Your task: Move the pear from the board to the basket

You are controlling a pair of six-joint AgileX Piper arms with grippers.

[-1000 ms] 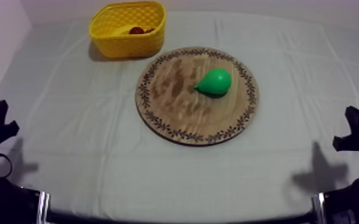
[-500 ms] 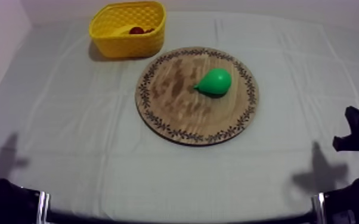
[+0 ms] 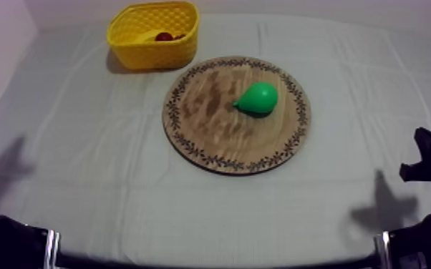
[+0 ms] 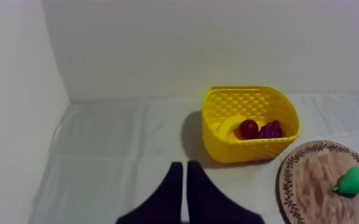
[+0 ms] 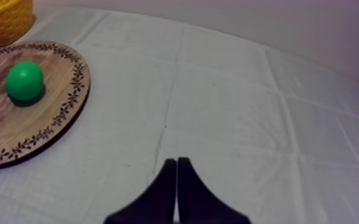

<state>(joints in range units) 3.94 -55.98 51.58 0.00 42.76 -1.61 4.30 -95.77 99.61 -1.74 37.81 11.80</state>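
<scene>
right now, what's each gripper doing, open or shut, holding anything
left gripper: shut, holding nothing
right gripper: shut, holding nothing

My table (image 3: 347, 107) lies under a grey-white cloth (image 3: 104, 164). The cloth is creased in straight fold lines, some running away from me and some across, so that they make a loose grid. Behind the table I see a plain pale back wall (image 4: 217, 42). At my left a side wall (image 4: 9, 107) of the same pale colour meets it in a corner, close by the table's far left end. The light is soft and even, with a faint violet tinge. Two blurred shadows (image 3: 379, 207) lie on the cloth near its front, one at each side.
</scene>
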